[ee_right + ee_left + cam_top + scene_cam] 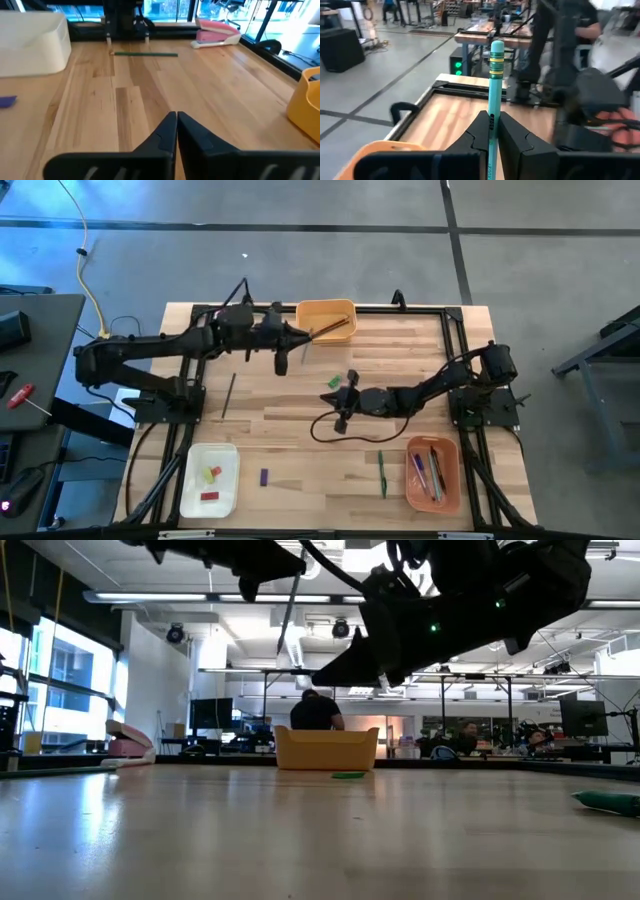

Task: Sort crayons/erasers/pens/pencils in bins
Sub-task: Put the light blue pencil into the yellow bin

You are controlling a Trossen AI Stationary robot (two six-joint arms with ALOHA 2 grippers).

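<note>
My left gripper hangs above the table just left of the yellow-orange bin, shut on a teal pencil with a gold ferrule and a teal eraser. No pencils lie in that bin. My right gripper is low over the table's middle, shut, with nothing showing between its fingers. A green crayon lies flat on the table right beside it. The white bin holds red and yellow-green pieces. The salmon bin holds pens. My left gripper pinches the teal pencil's shaft between its two fingers, some way below the ferrule. The eraser end stands free beyond the fingertips, and the rest of the shaft runs back between the fingers. The pencil slants, lifted clear of the table.
A dark green pencil lies left of centre. A purple crayon and a green pen lie near the front edge. A black cable loops under the right arm. A pink stapler-like thing sits on the table near the left edge.
</note>
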